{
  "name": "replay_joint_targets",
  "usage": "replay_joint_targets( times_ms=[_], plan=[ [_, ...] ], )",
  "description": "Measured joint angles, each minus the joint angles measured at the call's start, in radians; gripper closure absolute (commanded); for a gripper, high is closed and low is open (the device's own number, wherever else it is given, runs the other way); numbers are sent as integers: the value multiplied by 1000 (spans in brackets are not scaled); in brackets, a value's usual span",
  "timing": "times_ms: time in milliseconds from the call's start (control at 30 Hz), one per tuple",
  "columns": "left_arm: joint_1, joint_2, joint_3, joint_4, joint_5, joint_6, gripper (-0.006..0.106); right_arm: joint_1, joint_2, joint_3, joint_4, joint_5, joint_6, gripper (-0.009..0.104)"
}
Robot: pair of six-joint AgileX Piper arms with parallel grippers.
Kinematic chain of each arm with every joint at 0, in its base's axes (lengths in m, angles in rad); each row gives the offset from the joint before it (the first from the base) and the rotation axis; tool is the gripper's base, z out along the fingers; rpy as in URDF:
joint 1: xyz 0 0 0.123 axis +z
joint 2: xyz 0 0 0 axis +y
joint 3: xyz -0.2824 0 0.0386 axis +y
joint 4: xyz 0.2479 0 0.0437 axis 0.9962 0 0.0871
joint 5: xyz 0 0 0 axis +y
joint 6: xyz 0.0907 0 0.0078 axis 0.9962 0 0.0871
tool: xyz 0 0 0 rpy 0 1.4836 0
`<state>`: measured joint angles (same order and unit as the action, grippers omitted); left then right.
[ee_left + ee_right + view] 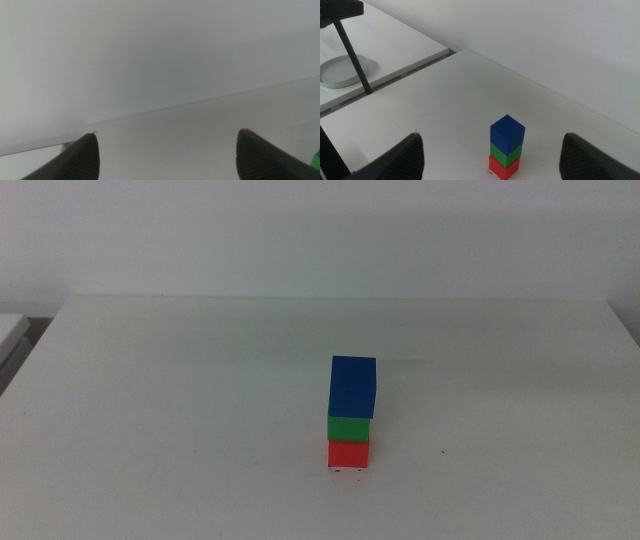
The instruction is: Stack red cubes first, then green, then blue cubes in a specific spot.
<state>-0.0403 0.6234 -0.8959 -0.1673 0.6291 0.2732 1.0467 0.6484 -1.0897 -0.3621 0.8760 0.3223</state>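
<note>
The three cubes stand in one upright stack on the white table. The red cube (348,453) (504,167) is at the bottom, on the spot's tiny dark specks (348,471). The green cube (349,427) (506,154) rests on it, and the blue cube (353,386) (507,133) sits on top, set slightly askew. Neither arm appears in the middle view. My right gripper (492,136) is open, held well back from the stack and touching nothing. My left gripper (167,136) is open and empty, with only a sliver of the green cube (316,160) at the frame's edge.
A second white surface (395,45) lies beyond a narrow gap from the table, carrying a round white dish (342,70). A lone dark speck (443,452) marks the tabletop right of the stack.
</note>
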Motion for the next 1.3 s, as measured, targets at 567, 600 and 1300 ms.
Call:
replay_joint_targets(
  times_ms=[567,600,1300],
  plan=[
    [0,-339,540,0,-448,2,7,-406,-33,592,317,-720,2,14],
    [0,-371,577,0,-447,4,7,-436,-56,639,320,-733,2,14],
    [0,-619,897,4,-497,4,7,-1022,-643,1085,270,-730,2,14]
  ],
)
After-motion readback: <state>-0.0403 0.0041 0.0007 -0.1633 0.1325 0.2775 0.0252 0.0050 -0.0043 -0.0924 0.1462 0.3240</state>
